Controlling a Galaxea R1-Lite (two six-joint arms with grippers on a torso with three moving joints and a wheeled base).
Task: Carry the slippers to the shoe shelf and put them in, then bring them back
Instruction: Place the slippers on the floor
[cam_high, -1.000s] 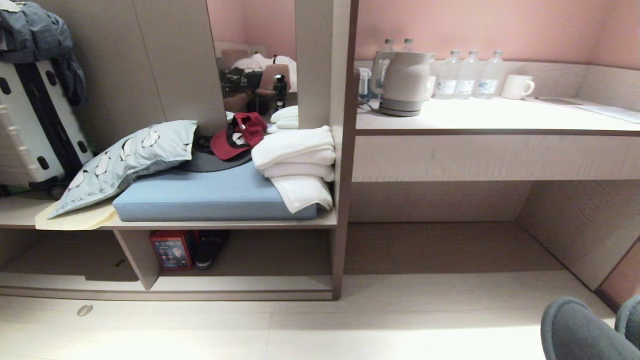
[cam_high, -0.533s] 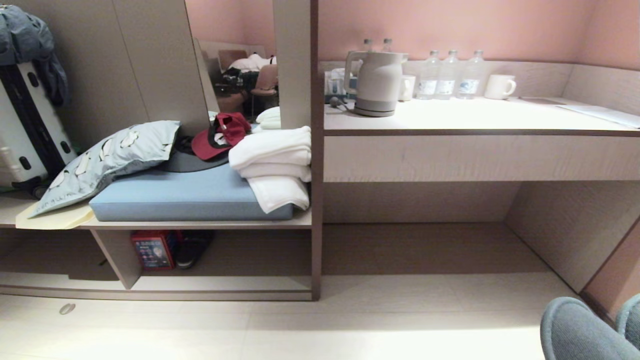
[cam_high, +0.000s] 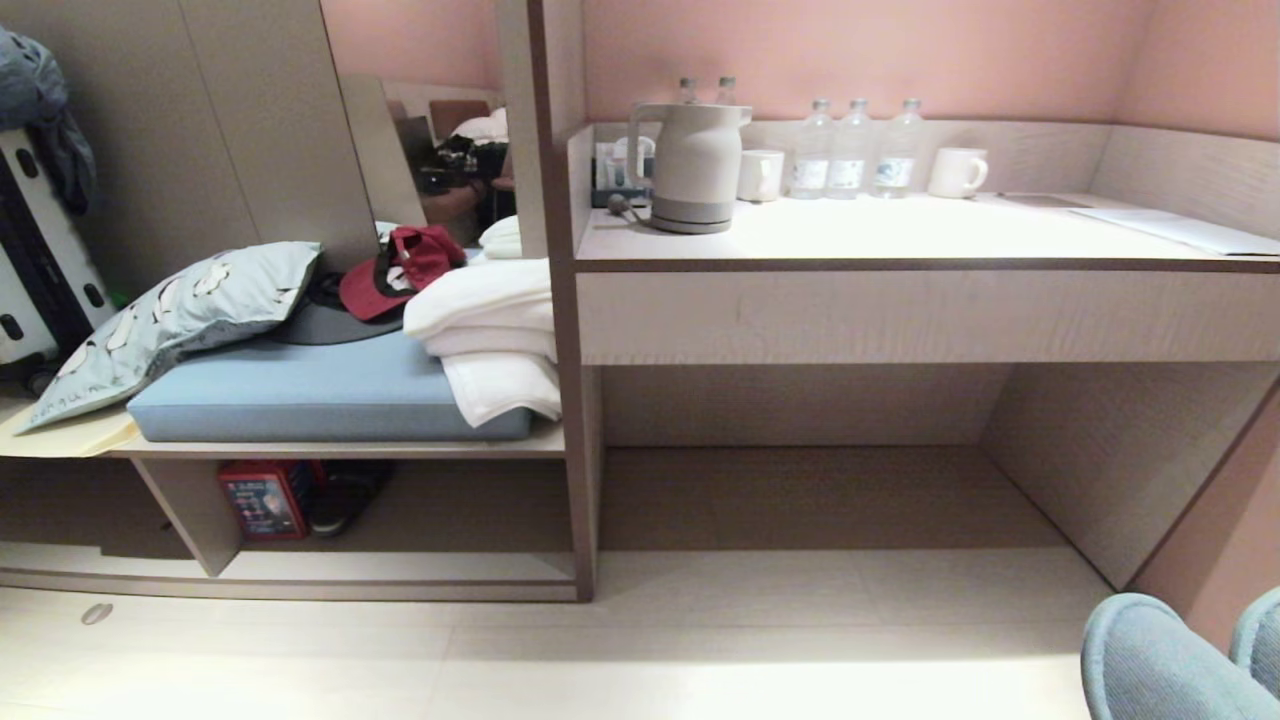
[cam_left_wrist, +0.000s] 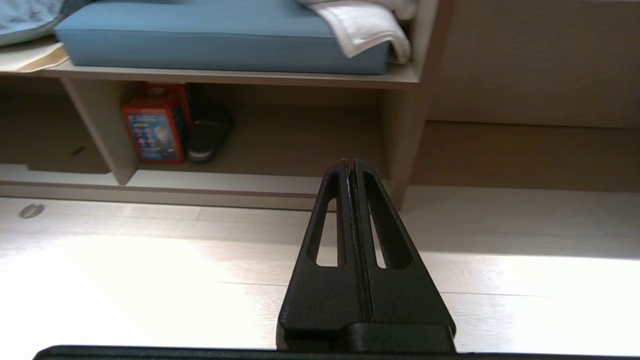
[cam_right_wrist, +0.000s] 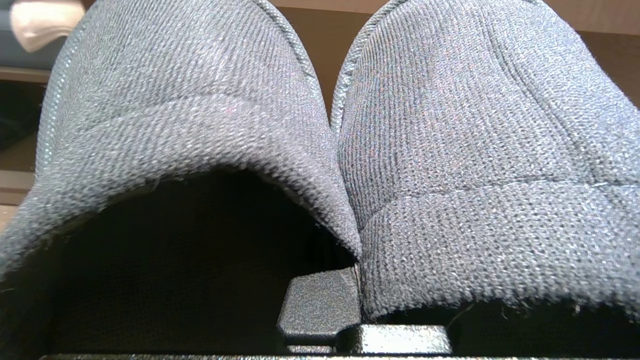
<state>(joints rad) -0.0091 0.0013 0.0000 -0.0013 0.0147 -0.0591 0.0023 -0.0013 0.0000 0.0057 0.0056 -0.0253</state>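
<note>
The right tool (cam_right_wrist: 350, 280) is clamped on the slippers (cam_right_wrist: 350, 150), held side by side above the floor (cam_high: 700, 660). The left tool (cam_left_wrist: 352, 167) is closed and empty, facing the shoe shelf (cam_left_wrist: 250, 182).

I'm looking at a pink wall (cam_high: 900, 50) above a built-in desk of grey-beige wood grain, its surface (cam_high: 900, 230) lit bright and carrying a pale kettle (cam_high: 690, 165), water bottles (cam_high: 850, 150) and two white mugs (cam_high: 955, 172). The kneehole (cam_high: 800, 440) below lies in shadow. Left of the divider panel (cam_high: 565, 300), a bench holds a blue cushion (cam_high: 300, 395), folded white towels (cam_high: 490, 340) and a pillow (cam_high: 170, 320). The floor (cam_high: 600, 660) is pale and glossy with glare.
</note>
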